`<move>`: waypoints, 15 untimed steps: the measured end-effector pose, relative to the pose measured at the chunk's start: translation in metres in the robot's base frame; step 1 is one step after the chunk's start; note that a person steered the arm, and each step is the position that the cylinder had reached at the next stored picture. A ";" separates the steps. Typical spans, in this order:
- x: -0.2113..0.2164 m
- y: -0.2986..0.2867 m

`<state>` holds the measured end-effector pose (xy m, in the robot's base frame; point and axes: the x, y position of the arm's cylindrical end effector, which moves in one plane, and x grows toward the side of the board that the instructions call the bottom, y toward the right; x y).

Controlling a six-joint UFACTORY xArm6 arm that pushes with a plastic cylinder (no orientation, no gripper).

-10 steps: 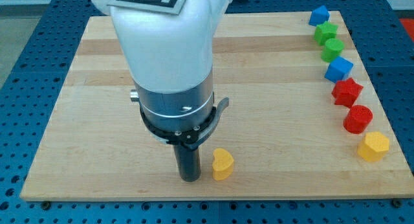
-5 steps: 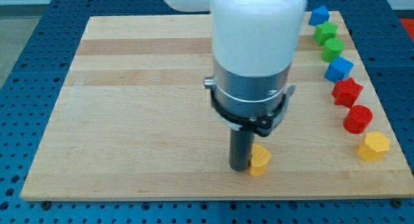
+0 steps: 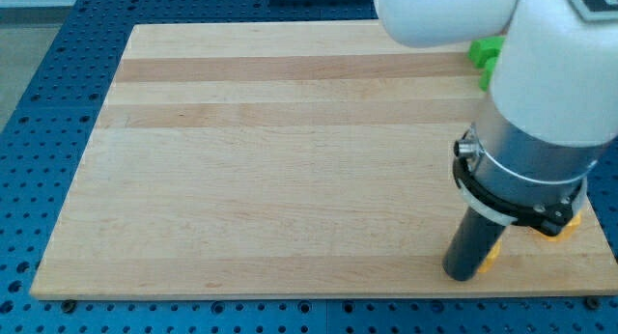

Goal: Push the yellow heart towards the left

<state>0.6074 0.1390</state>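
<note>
The yellow heart (image 3: 492, 251) shows only as a small yellow sliver just right of the rod, near the board's bottom edge at the view's right. My tip (image 3: 463, 274) stands on the board immediately left of the heart, touching or nearly touching it. The rod and the white arm body hide most of the heart.
A second yellow block (image 3: 572, 222) peeks out behind the arm at the board's right edge. A green block (image 3: 486, 52) shows at the view's top right, with another green piece (image 3: 486, 77) below it. The arm covers the other blocks along the right edge. The wooden board (image 3: 241, 160) lies on a blue perforated table.
The arm has swept from the board's bottom middle to the bottom right. The yellow heart has moved right with it, staying on the rod's right side.
</note>
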 end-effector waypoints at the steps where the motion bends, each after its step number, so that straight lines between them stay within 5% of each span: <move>1: 0.007 -0.002; 5: -0.027 -0.054; 15: -0.013 0.030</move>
<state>0.5944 0.1690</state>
